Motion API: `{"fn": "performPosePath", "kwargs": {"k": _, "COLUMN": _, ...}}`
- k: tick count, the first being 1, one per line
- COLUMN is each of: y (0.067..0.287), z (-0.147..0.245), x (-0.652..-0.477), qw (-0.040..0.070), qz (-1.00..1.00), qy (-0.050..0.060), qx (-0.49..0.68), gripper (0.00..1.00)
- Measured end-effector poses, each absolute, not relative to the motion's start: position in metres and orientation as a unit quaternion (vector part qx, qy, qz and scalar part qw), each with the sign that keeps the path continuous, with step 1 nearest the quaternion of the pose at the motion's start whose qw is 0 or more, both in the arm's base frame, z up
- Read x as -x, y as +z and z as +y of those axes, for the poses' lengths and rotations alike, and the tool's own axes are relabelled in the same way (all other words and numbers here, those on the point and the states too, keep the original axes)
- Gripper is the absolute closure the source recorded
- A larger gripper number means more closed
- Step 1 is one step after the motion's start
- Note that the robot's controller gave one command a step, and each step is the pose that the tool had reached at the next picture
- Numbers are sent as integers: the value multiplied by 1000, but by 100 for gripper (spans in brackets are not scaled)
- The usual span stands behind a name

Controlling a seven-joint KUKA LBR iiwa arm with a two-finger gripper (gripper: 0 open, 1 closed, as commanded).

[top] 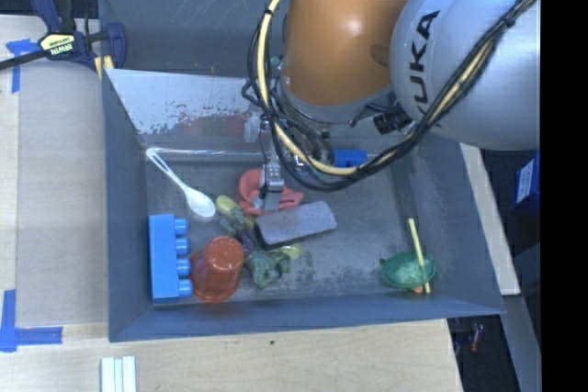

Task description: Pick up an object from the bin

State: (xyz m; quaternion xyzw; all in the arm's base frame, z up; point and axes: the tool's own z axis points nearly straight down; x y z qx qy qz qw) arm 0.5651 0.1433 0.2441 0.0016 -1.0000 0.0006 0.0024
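Note:
My gripper [273, 188] hangs low in the middle of the bin, under the orange cover. Its tip is down at a flat red piece [250, 187] and right above the upper left end of a grey oblong block [296, 222]. Whether it touches either I cannot tell. A small yellow-green thing [230, 214] lies just left of the block. Below the block lies a dark green toy figure [267, 264].
A white plastic spoon [181, 186] lies at the left, a blue toy brick [167, 256] and an orange cup [219, 268] at the front left. A green lump with a yellow stick [407, 269] sits at the front right. A blue thing [348, 158] lies under the arm's cables.

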Motion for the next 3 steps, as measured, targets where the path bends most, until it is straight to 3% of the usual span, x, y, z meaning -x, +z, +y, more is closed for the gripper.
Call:
{"fn": "performPosePath", "kwargs": {"k": 1, "y": 249, "z": 143, "x": -566, "qw": -2, "qz": -1000, "qy": 0, "qx": 0, "gripper": 0}}
{"fn": "performPosePath", "kwargs": {"k": 2, "y": 226, "z": 111, "x": -529, "qw": -6, "qz": -998, "qy": -1, "qx": -64, "gripper": 0}}
{"fn": "performPosePath", "kwargs": {"k": 3, "y": 186, "z": 69, "x": -504, "qw": -2, "qz": -998, "qy": -1, "qx": -69, "gripper": 0}}
